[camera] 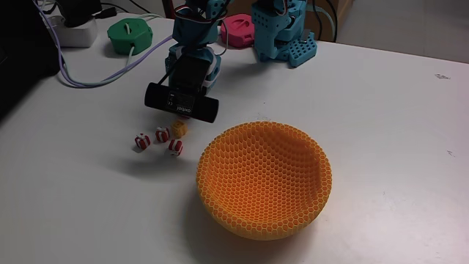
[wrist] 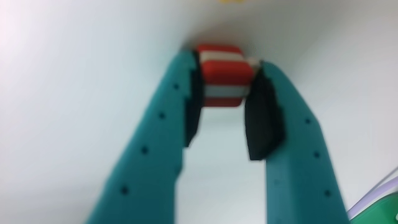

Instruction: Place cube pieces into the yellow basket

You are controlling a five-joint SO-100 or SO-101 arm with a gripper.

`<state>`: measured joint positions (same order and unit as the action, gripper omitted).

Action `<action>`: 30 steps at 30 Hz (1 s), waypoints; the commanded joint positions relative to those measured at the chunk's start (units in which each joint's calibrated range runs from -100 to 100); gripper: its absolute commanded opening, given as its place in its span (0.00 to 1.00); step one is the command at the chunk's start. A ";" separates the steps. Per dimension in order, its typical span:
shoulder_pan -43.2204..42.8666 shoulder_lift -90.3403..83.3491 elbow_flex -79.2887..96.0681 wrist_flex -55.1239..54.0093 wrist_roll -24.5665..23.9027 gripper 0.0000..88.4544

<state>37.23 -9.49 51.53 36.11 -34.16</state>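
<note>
My teal fingers are closed on a red cube with white bands, pinched between the dark pads, low over the white desk. This is the grasp step. Next I judge I must lift and swing right to the yellow basket. Just left of it, three more red cubes and an orange-yellow cube wait.
</note>
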 commanded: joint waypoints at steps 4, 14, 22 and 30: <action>0.42 -7.08 -16.33 17.59 3.96 0.00; -26.52 -10.49 -39.44 37.05 -5.96 0.00; -40.40 -4.05 -26.25 8.46 -17.05 0.00; -43.76 -3.20 -20.18 -6.05 -17.48 0.41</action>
<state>-6.29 -12.15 31.33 33.78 -50.96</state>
